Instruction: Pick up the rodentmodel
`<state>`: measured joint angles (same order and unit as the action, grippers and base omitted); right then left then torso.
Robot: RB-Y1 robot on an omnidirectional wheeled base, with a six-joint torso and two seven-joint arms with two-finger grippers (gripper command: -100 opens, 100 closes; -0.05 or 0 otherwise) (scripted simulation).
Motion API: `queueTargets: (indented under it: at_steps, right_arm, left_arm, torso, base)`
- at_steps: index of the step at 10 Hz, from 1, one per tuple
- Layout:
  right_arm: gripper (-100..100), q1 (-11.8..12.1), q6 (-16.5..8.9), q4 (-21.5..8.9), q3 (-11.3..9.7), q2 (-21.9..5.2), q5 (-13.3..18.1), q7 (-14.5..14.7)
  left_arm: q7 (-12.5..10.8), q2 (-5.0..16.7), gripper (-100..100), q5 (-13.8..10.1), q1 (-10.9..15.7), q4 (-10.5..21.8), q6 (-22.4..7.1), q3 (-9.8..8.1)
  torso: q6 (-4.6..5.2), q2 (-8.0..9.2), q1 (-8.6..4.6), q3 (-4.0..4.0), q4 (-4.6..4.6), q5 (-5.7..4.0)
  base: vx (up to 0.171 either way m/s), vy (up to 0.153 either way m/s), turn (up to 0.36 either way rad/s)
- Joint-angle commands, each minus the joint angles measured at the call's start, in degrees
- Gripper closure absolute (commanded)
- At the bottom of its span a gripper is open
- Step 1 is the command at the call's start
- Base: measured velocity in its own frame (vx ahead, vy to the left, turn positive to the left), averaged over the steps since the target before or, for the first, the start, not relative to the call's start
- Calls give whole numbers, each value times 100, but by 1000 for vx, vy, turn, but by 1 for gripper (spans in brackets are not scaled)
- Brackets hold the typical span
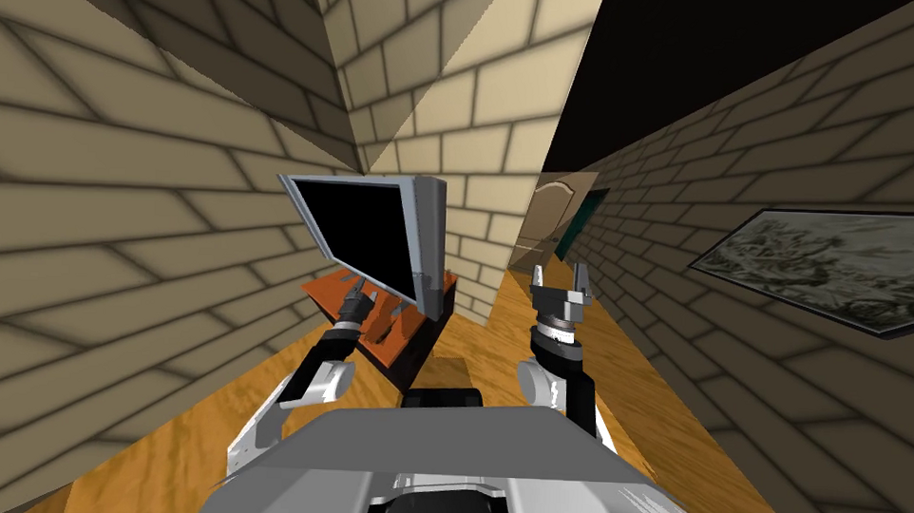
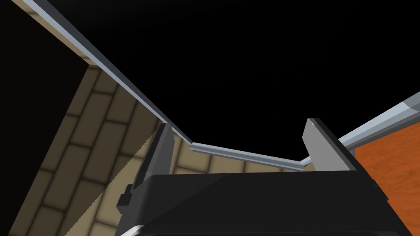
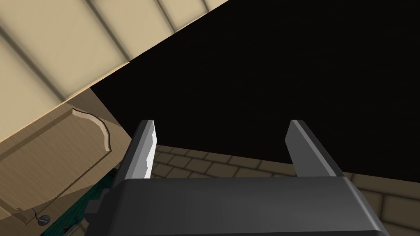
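Left gripper (image 2: 238,125), fingers spread and empty, hovered with the monitor (image 1: 361,227) just ahead and the orange desk (image 1: 322,296) beside, probably searching, the rodent model's place untellable; right gripper (image 1: 561,279) hung spread.

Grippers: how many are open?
2: left gripper by the monitor's lower edge, above the orange table; right gripper above the wooden floor, pointing toward the door.
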<state>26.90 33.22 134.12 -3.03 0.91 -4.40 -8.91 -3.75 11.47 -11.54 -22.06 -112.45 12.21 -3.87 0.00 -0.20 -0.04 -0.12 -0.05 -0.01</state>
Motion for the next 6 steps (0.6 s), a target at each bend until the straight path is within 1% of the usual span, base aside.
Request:
queueTargets:
  at_steps: [1, 2, 3, 4, 5, 6]
  right_arm:
    - [0, 0, 0, 0, 0, 0, 0, 0]
    - [0, 0, 0, 0, 0, 0, 0, 0]
    - [0, 0, 0, 0, 0, 0, 0, 0]
    - [0, 0, 0, 0, 0, 0, 0, 0]
    - [0, 0, 0, 0, 0, 0, 0, 0]
    - [0, 0, 0, 0, 0, 0, 0, 0]
  left_arm:
    - [-84, 39, -100, -82, 9, 89, -178, -42]
    - [-219, 74, -100, -230, 53, 300, -396, -105]
    - [-219, 74, -100, -230, 53, 300, -440, -105]
    - [-356, 106, -100, -381, 98, 519, -652, -169]
    - [-497, 137, -100, -536, 144, 654, -842, -234]
    - [-497, 137, -100, -536, 144, 746, -943, -234]
  torso:
    - [0, 0, 0, 0, 0, 0]
    - [-1, 3, 1, 2, 0, 0]
    - [-1, -1, -1, -1, 0, -1]
    - [-1, 1, -2, 0, 0, -1]
    - [0, 1, -3, 0, 0, -1]
    - [0, -8, -4, -5, -2, -1]
  base:
    - [41, -10, -14]
    - [57, -21, -31]
    - [48, -16, -11]
    - [49, -21, -33]
    - [79, -25, -60]
    - [68, -22, -15]
